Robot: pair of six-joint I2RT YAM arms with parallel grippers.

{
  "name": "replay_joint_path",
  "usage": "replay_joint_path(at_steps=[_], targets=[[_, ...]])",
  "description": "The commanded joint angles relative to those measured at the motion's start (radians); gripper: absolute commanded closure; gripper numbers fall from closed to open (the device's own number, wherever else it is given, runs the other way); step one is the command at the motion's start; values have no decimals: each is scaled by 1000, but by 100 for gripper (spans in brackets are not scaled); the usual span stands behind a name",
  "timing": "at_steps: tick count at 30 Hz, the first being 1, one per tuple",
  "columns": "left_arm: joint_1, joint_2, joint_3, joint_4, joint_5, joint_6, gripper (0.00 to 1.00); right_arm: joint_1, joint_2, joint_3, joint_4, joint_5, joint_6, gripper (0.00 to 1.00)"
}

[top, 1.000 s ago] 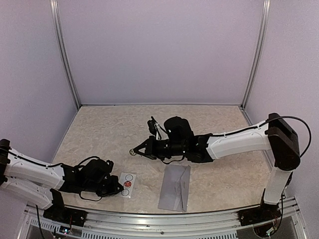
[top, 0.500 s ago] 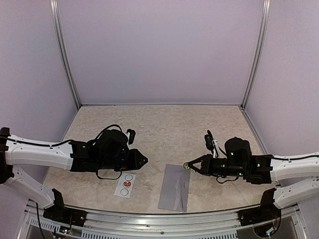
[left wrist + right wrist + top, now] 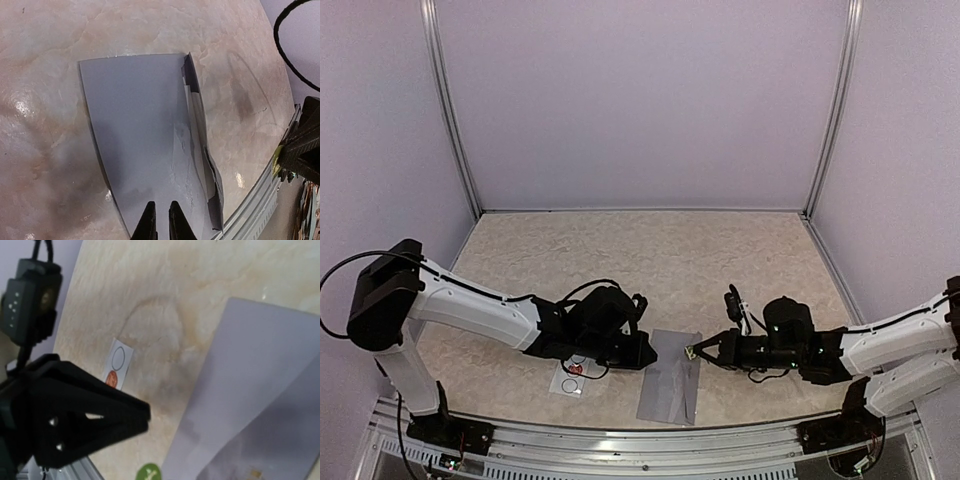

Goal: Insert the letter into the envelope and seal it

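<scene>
Two arms in, both low over the table (image 3: 620, 250), tips facing each other across the envelope (image 3: 670, 388).

Envelope: grey, flat on the table near the front rail, roughly centred between the arm bases. The flap (image 3: 199, 130) runs down its right long edge as a folded strip. That edge looks creased and a little lifted.

Left gripper (image 3: 648, 353): at the envelope's left edge, toward the far end. In the left wrist view the left gripper (image 3: 161, 206) sits over the grey paper with its fingers (image 3: 149, 222) nearly pressed together, just a thin slit between them. Nothing visible in the slit. Can't tell if the tips touch the paper.

Right gripper (image 3: 692, 352): at the right edge, near the flap, fingers closed. There is a small green dot (image 3: 149, 473) at its tip. Can't tell whether it's pinched or just stuck there.

Sticker card (image 3: 117, 365): white, on the table just left of the envelope and apart from it, partly under the left arm. It shows two empty rings and one red dot.
</scene>
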Motion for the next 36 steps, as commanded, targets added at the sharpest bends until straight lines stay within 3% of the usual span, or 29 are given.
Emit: replay_joint_path(at_steps=[1, 7, 26, 36], targets=[[-8, 57, 23, 52, 64, 16, 92, -11, 119, 4, 189, -71, 18, 100], [-8, 94, 6, 51, 64, 18, 94, -11, 270, 7, 336, -117, 56, 100], [-8, 98, -43, 62, 57, -1, 96, -12, 519, 20, 471, -178, 126, 100], [-29, 105, 3, 104, 54, 1, 97, -11, 532, 41, 375, -151, 127, 100]])
